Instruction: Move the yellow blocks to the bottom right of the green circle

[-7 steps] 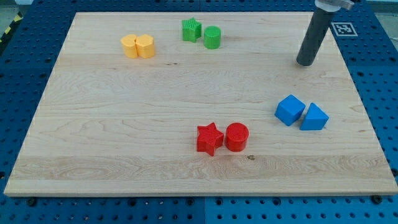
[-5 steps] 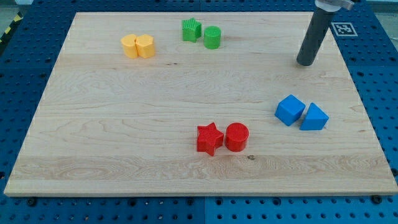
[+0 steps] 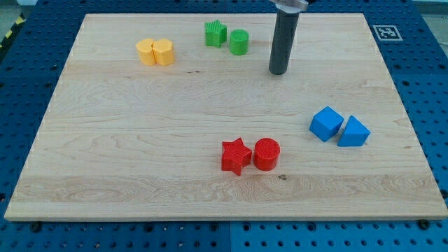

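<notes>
The end effector is only a rod with nothing to open or close; my tip (image 3: 278, 71) is seen at about 4 o'clock of the green circle (image 3: 239, 42), exactly where the yellow blocks (image 3: 155, 52) must go. They lie touching, at 9 o'clock of the green star (image 3: 215, 33). If the route is cut straight, the green pair could be knocked away.

The rod (image 3: 283, 42) is cut off by the frame's 12 o'clock edge, so the arm above it stays unseen. The two yellow blocks (image 3: 155, 52) touch; their exact shapes are too small to tell. The worktop (image 3: 140, 140) shows whole.
</notes>
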### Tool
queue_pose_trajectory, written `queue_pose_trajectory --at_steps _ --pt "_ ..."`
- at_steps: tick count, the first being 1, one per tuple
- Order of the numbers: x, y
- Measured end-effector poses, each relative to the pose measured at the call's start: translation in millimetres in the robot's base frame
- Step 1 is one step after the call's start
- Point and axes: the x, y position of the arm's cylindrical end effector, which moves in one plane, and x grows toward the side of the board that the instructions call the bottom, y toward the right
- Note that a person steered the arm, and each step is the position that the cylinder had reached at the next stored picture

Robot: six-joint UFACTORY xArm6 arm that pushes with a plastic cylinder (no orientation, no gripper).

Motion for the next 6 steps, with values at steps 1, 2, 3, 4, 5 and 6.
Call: queue_pose_trajectory --at_steps 1,2,3,4,5,6 --pt "5 -31" --pt "23 -89" --pt "31 -155" --pt "31 -221" --pt "24 -275" --pt "20 -280"
